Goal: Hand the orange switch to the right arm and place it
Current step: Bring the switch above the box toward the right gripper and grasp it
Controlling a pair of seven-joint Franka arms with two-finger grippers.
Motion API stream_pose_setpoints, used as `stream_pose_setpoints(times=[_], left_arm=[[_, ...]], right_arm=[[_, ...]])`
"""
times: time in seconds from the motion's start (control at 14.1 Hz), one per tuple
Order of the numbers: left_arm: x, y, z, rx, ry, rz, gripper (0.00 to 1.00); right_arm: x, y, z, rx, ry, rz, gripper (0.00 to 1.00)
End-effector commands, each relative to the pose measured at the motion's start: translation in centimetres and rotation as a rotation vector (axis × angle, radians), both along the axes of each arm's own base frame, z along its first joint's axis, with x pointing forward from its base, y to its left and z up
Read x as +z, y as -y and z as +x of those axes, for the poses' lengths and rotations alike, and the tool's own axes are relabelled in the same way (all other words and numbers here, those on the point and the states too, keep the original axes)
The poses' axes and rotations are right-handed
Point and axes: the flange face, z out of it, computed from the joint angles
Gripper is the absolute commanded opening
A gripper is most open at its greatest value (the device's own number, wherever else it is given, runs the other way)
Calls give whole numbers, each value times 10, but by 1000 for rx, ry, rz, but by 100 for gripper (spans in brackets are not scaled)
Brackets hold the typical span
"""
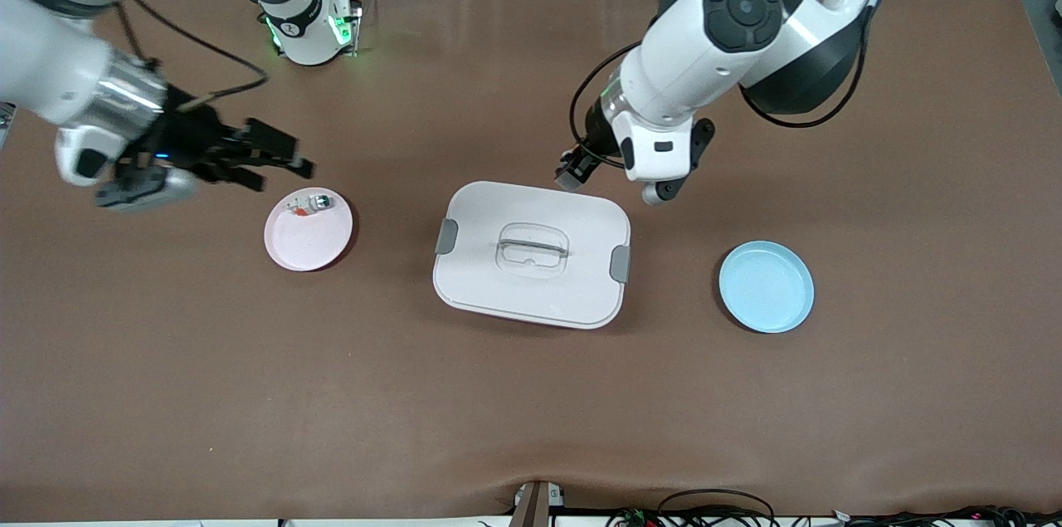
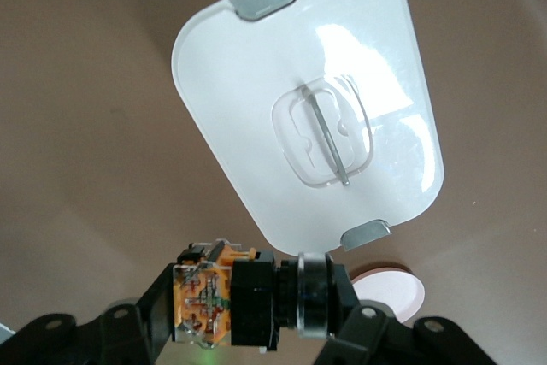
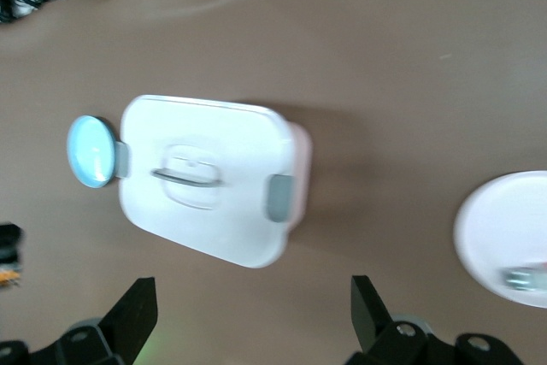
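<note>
Blue plate sits lowest in the front view, toward the left arm's end of the table, with nothing on it. White lidded container lies mid-table, lid on, grey latches at both short ends and a clear recessed handle in the lid centre. Pink plate lies toward the right arm's end, well apart from the container; on it rests a whitish switch with green tip near the rim farther from the front camera. Left gripper hangs over the table just beside the container's edge farther from the front camera. Left wrist view shows its fingers clamped on the orange switch: orange body band at one end, black block in the middle, dark round cap with a silver ring at the other, held crosswise between the pads. Right gripper is up over the table next to the pink plate, on the side away from the front camera; right wrist view shows its fingertips spread wide with nothing between them. Brown table surface under everything.
</note>
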Motion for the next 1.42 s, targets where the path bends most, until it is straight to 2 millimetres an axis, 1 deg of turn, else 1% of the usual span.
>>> stream_pose_setpoints(times=[0.0,0.07,0.14,0.28,0.35,0.5,0.57,0.71,1.06,1.35], left_arm=[[-1,22,-1,96,-43,-33,0],[0,31,-4,129,-55,-40,0],[-2,34,-2,166,-71,-41,0],[-7,44,-5,239,-111,-53,0],[-7,48,-2,289,-123,-80,0],[-10,53,-2,337,-139,-89,0],[-9,57,-5,353,-140,-95,0],[-13,59,-2,405,-158,-97,0],[-16,60,-1,410,-163,-95,0],[-18,60,-1,411,-165,-94,0]], right_arm=[[-25,-43,-27,-68,-17,105,100],[-32,-61,-32,-92,-15,148,100],[-38,-71,-39,-121,1,181,100],[-57,-98,-64,-221,33,286,100],[-67,-114,-77,-263,47,330,100],[-76,-136,-93,-313,47,386,100],[-75,-145,-99,-318,45,404,100],[-75,-153,-104,-314,52,412,100],[-75,-157,-102,-219,129,397,100],[-83,-170,-99,-210,115,394,100]])
